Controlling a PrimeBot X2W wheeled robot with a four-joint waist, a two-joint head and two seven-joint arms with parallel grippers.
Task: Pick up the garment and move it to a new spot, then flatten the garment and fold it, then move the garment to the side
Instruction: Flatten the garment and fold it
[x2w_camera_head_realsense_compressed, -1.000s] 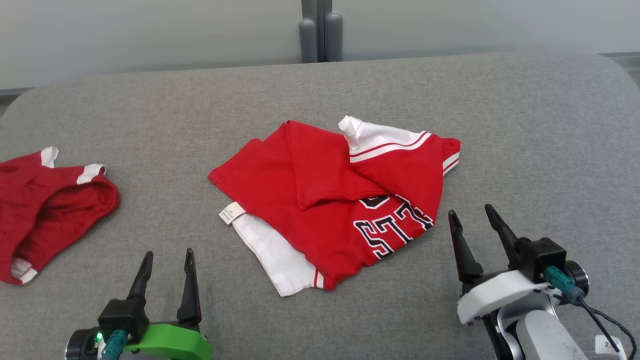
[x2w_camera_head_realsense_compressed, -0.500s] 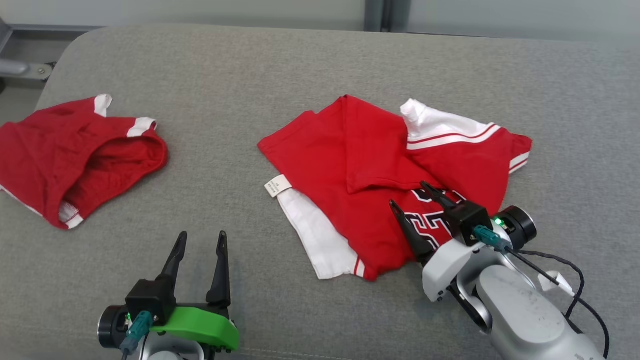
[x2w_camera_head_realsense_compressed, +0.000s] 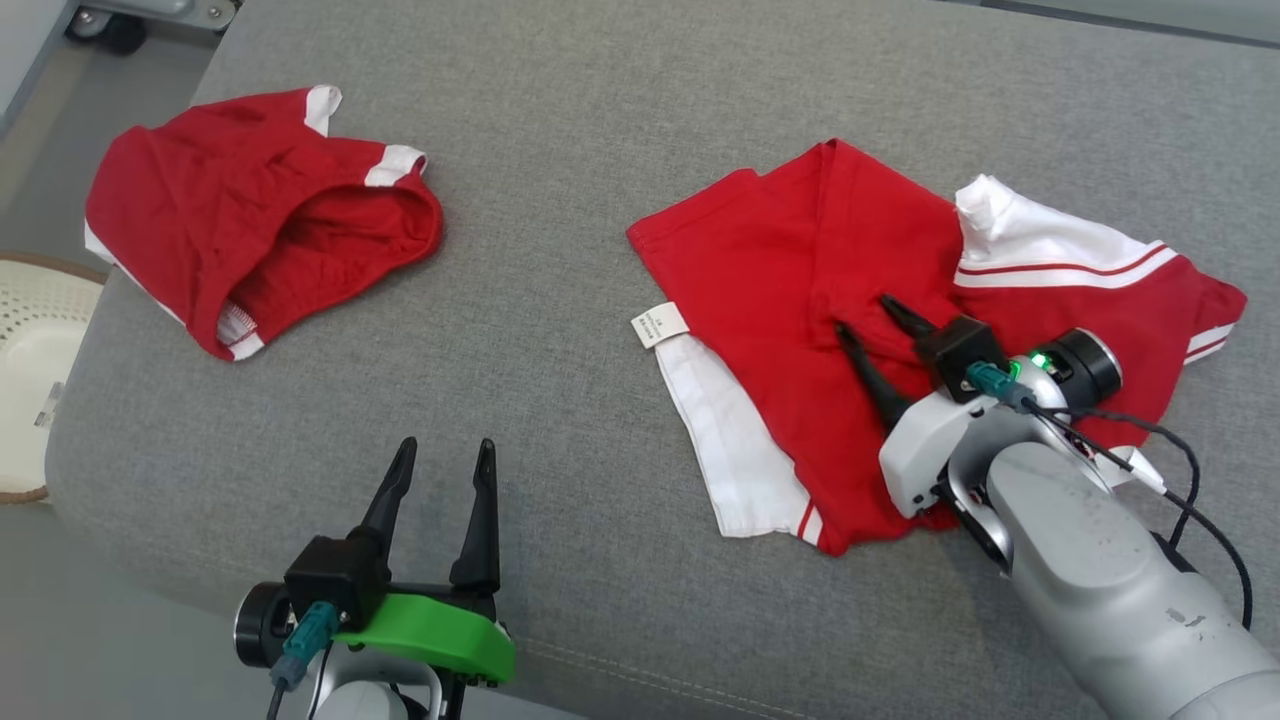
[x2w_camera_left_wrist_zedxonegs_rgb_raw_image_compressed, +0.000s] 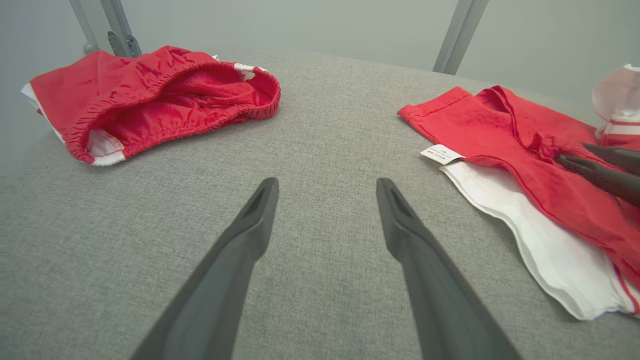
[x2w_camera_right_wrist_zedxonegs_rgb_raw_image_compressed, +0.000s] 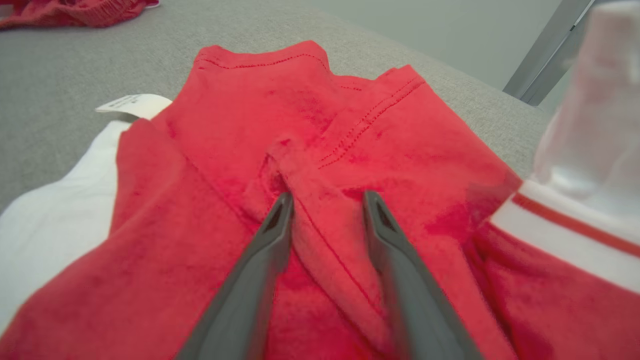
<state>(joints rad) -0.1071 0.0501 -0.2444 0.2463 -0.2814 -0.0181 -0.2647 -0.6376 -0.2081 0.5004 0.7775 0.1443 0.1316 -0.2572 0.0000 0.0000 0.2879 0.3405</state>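
Observation:
The garment (x2w_camera_head_realsense_compressed: 780, 260) is a red jersey with white trim and dark lettering, lying crumpled on the grey cushion (x2w_camera_head_realsense_compressed: 560, 150) right of centre. My right gripper (x2w_camera_head_realsense_compressed: 861, 312) rests on its middle. In the right wrist view its two fingers (x2w_camera_right_wrist_zedxonegs_rgb_raw_image_compressed: 327, 197) stand apart on either side of a raised ridge of the red cloth (x2w_camera_right_wrist_zedxonegs_rgb_raw_image_compressed: 280, 110). My left gripper (x2w_camera_head_realsense_compressed: 447, 441) hovers open over bare cushion near the front edge, well left of the garment. Its wrist view shows the spread fingers (x2w_camera_left_wrist_zedxonegs_rgb_raw_image_compressed: 327, 182), the garment (x2w_camera_left_wrist_zedxonegs_rgb_raw_image_compressed: 500, 125) at right and the right gripper's tips (x2w_camera_left_wrist_zedxonegs_rgb_raw_image_compressed: 572, 152) on it.
A second red piece with an elastic waistband, a pair of shorts (x2w_camera_head_realsense_compressed: 260, 200), lies bunched at the cushion's far left (x2w_camera_left_wrist_zedxonegs_rgb_raw_image_compressed: 150, 95). A pale woven basket (x2w_camera_head_realsense_compressed: 30, 380) stands on the floor beyond the left edge. The cushion's front edge runs just behind my left gripper.
The head camera has tilted down and swung left. My right gripper has moved from beside the garment onto its middle and its fingers have drawn somewhat closer. The left gripper stays open.

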